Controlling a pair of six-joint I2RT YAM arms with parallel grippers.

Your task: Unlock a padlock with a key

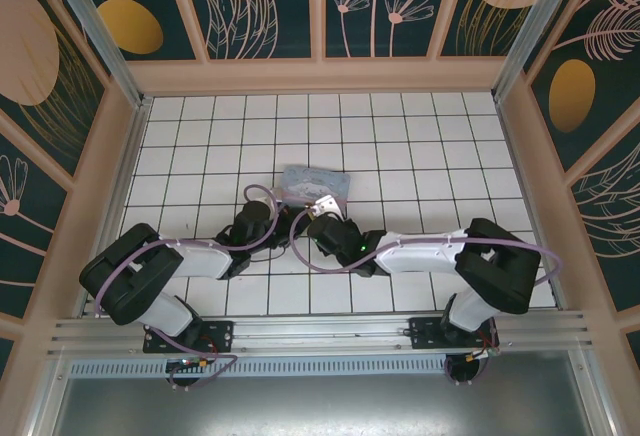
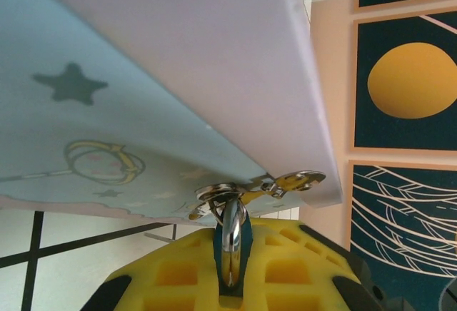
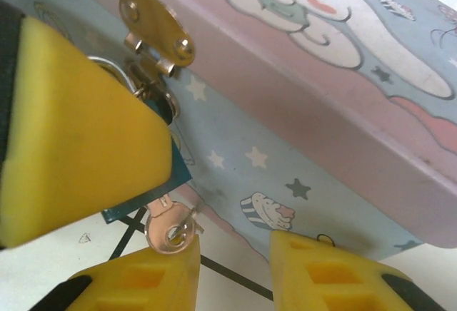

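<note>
Over the tiled table (image 1: 400,126), top view: left arm (image 1: 200,256) and right arm (image 1: 420,253) both reach in to the near edge of the pale blue tin (image 1: 310,178), wrists close together; padlock and key too small to make out from here. At the left wrist: the left gripper (image 2: 235,272) is clamped on the padlock (image 2: 244,243), yellow pads tight on either side of the dark body, and the shackle (image 2: 231,232) stands up out of the pads and passes through the metal hasp (image 2: 285,181) on the tin's edge. The shackle looks closed and threaded, so the lock reads as not yet opened. At the right wrist: the key (image 3: 171,229) hangs from the underside of the padlock body, its round head just above one fingertip of the right gripper (image 3: 235,257). The blade seems to be seated in the keyhole, though the joint is partly hidden by the left pad. The right fingers stand narrowly apart with nothing between them, and the key head lies off to the side of the gap, not gripped. Judgement: padlock secured and key probably inserted; left to do: centre the right fingers on the key head, pinch, turn, and free the shackle from the hasp
</note>
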